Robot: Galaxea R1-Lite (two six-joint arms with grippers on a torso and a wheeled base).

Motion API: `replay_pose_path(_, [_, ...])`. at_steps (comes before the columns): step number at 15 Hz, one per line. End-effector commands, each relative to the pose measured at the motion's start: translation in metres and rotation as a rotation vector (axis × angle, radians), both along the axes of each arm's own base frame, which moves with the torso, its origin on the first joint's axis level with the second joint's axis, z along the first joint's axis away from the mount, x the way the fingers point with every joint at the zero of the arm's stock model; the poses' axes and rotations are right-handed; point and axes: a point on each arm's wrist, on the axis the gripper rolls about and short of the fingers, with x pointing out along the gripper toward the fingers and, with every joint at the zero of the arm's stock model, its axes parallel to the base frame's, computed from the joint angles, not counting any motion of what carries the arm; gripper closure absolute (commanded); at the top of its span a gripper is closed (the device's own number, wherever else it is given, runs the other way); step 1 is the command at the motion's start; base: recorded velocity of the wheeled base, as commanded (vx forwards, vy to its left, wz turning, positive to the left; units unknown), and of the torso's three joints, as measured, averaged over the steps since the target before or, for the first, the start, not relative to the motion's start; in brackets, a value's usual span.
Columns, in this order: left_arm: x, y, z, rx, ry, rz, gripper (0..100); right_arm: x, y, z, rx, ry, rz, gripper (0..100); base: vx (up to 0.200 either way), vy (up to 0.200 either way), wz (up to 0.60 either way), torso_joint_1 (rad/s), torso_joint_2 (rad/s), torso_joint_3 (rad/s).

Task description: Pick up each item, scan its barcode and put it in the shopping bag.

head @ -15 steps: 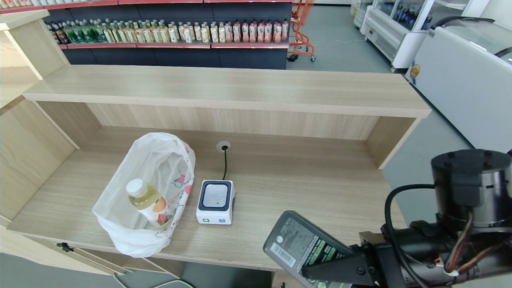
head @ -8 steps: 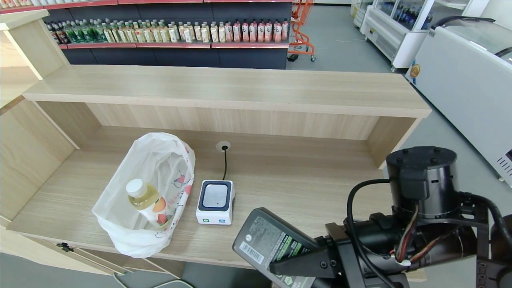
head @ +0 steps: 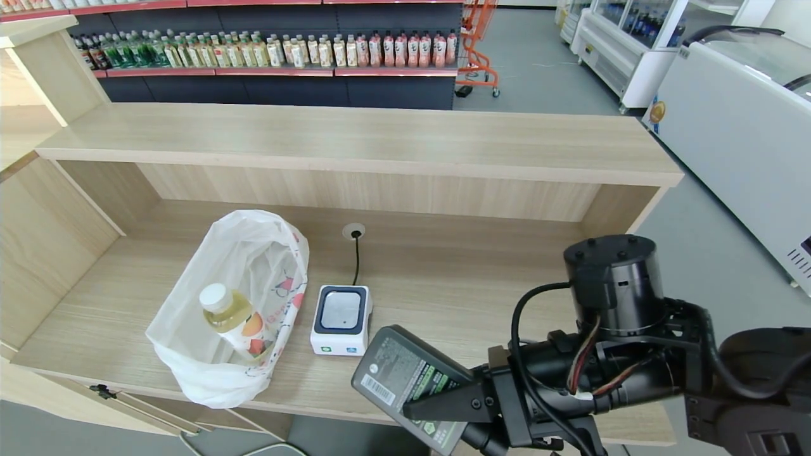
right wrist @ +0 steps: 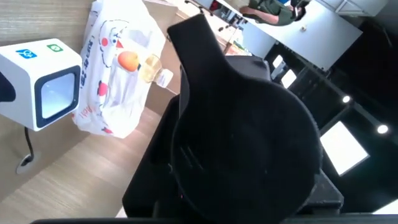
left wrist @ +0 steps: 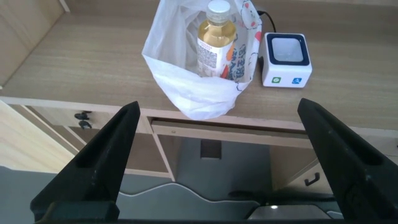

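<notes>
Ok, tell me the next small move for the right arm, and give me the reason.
Probably carry the dark pouch left, over the scanner, and turn it label-down. The right gripper holds it just right of the scanner, near the front edge of the counter, with the barcode facing up, while the scanner's window also faces up.

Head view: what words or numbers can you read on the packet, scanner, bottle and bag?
dark packet: a barcode and white and green print, too small to read.
scanner: a green sign and a blue sign on its front, too small to read.
bottle: label print too blurred to read.
shopping bag: printed pictures, no readable words.
</notes>
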Motion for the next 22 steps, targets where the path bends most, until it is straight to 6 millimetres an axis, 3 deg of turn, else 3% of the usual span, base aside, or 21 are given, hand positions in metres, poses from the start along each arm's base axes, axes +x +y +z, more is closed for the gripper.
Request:
replay_pose_path(1, [0.000,0.000,0.000,0.000,0.001,0.000,0,0.008,0.009,-0.018,-0.035,0.038,0.004,100,0.000,0.000,0.00,0.000,0.00,0.000])
replay_pose_path(14, [0.000,0.000,0.000,0.000,0.001,0.000,0,0.032,0.031,-0.061,-0.072,0.213,0.101,100,0.000,0.000,0.00,0.000,0.00,0.000])
replay_pose_path(22, [0.000,0.000,0.000,0.000,0.001,0.000,0,0.035,0.037,-0.067,-0.076,0.242,0.115,100,0.000,0.000,0.00,0.000,0.00,0.000])
